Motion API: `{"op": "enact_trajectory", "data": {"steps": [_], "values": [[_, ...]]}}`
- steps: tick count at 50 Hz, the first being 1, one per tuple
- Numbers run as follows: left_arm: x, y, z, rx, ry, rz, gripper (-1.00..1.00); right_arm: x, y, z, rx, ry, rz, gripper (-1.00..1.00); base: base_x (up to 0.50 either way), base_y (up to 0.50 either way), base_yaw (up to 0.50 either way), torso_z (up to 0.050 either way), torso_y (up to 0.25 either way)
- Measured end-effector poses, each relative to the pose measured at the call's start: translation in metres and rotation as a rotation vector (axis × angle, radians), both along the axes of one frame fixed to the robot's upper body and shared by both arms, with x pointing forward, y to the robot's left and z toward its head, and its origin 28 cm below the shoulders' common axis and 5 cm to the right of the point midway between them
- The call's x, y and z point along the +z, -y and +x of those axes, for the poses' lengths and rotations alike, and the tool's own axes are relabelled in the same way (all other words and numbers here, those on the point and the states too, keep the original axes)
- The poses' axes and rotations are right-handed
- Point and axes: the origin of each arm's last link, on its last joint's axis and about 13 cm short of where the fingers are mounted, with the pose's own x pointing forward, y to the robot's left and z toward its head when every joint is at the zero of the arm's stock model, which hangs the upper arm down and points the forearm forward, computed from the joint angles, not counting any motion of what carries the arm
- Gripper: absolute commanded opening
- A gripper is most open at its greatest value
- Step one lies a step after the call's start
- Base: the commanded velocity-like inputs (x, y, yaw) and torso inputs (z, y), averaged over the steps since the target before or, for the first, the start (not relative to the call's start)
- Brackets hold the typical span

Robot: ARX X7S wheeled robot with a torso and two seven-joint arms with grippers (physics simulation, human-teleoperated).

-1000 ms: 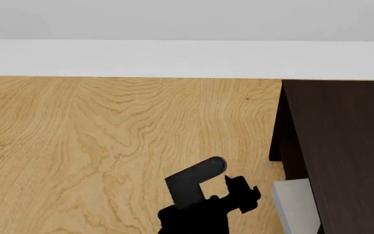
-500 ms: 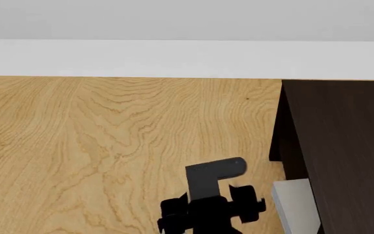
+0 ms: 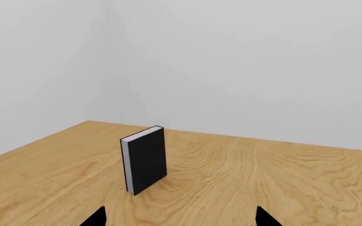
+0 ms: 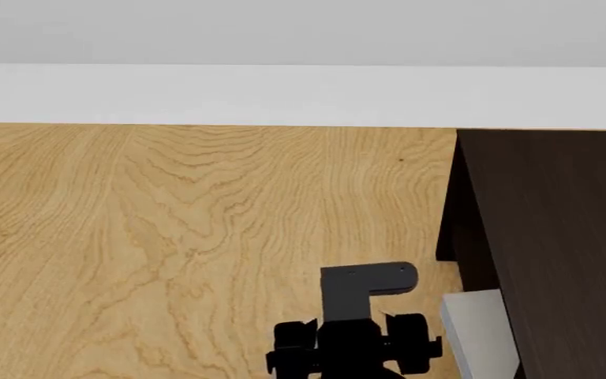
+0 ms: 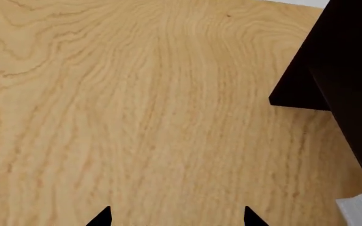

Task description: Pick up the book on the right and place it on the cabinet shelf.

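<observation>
Bench (image 4: 177,237) carries the dark cabinet (image 4: 555,237) at its right side; the book (image 4: 476,332) lies flat at the cabinet's foot, partly under its overhang. Right gripper (image 5: 175,217) hovers near, jaws wide and empty. Risk: fingers strike the cabinet wall, or shove the book deeper underneath.

Matt wood-grain tabletop (image 4: 177,221), dk cabinet (image 4: 555,237).
</observation>
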Motion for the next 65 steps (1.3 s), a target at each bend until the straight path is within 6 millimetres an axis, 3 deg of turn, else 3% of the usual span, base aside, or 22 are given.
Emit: {"op": "enact_trajectory", "data": {"steps": [65], "values": [[-0.001,0.000,0.003,-0.007,-0.010,-0.011,1.00,-0.001,0.015,0.023,-0.174,-0.071,-0.071,1.00,0.00,0.00,0.00,0.000,0.000]]}}
